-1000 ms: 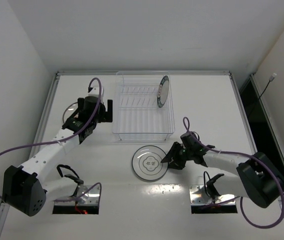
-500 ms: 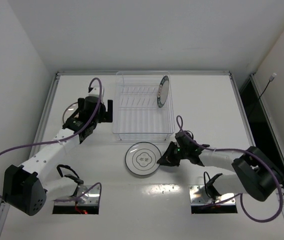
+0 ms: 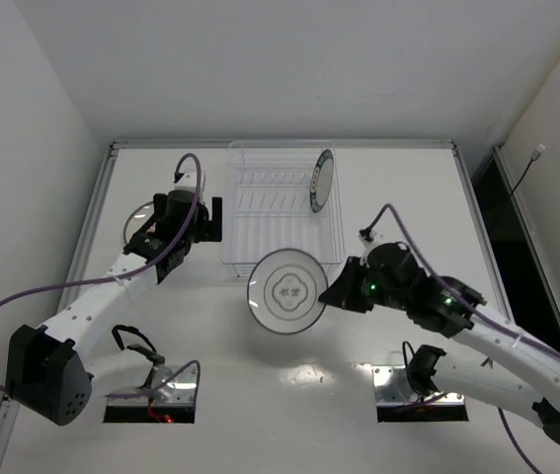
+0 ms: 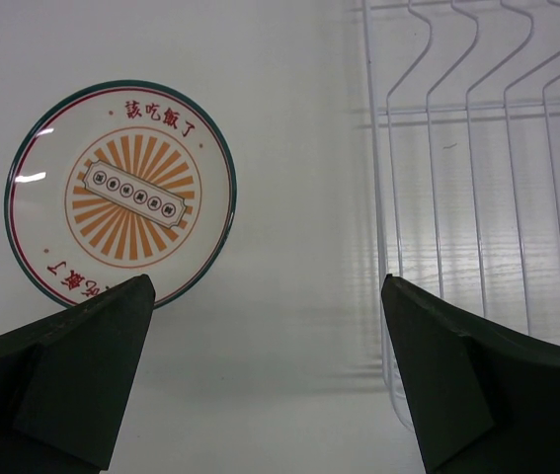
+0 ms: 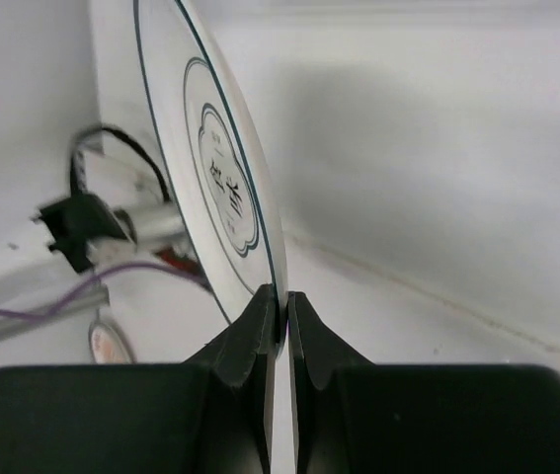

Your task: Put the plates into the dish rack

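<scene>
Gripping the motif plate [image 3: 284, 291] by its right edge, your right tool [image 5: 280, 314] is clamped on it, plate tilted above the bench [image 3: 408, 197] just near of the dish rack [image 3: 281, 265]. Your left tool [image 4: 268, 286] hangs, jaws apart (sunburst plate [image 4: 121, 193] flat to its left, rack to its right); the blue-rimmed plate [image 3: 321, 181] stands in the rack's far right

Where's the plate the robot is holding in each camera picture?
Top: plate at centre, just before the rack, right jaws on its right rim.
Left wrist: not in it.
Right wrist: upper left, edge-on, rim pinched in the jaws.
Landmark: the rack, mid top view, right side of left wrist view.
</scene>
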`<state>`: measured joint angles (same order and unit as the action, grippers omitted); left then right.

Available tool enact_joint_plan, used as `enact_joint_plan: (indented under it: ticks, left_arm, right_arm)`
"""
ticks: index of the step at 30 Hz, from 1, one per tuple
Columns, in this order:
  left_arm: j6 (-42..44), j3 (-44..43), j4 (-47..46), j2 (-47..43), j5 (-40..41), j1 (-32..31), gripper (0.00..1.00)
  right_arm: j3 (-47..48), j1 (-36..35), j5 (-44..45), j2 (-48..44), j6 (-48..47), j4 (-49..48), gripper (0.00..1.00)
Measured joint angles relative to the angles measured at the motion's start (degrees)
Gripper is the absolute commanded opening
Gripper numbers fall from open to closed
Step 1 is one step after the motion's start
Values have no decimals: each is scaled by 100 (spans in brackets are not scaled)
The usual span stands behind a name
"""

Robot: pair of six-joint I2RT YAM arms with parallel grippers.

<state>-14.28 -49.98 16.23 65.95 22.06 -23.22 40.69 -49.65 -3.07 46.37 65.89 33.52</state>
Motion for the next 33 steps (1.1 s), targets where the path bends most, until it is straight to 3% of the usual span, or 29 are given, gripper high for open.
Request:
enact_joint_plan:
  ticks: [4, 9, 13, 17, 25, 33]
  left_arm:
    - [-24, -15, -7, 85, 31, 0, 100]
    - [-127, -90, 85, 247, 249, 0, 100]
    - [-151, -98, 109, 240, 439, 0, 100]
    - [-195, -98, 133, 216, 616, 0, 100]
    - [-254, -98, 133, 87, 841, 0, 100]
    - [-254, -98, 131, 101, 887, 0, 100]
  right_arm:
    - [1921, 0, 1187, 302, -721, 1095, 0]
    - [4406, 11, 3141, 1655, -2024, 1528, 0]
    - [6113, 195, 4444, 3220, -3193, 1652, 0]
    - [7674, 566, 5095, 5003, -3930, 1624, 0]
    - [8258, 1314, 5184, 6824, -4520, 1685, 0]
    - [8174, 1681, 5040, 7287, -4553, 1624, 0]
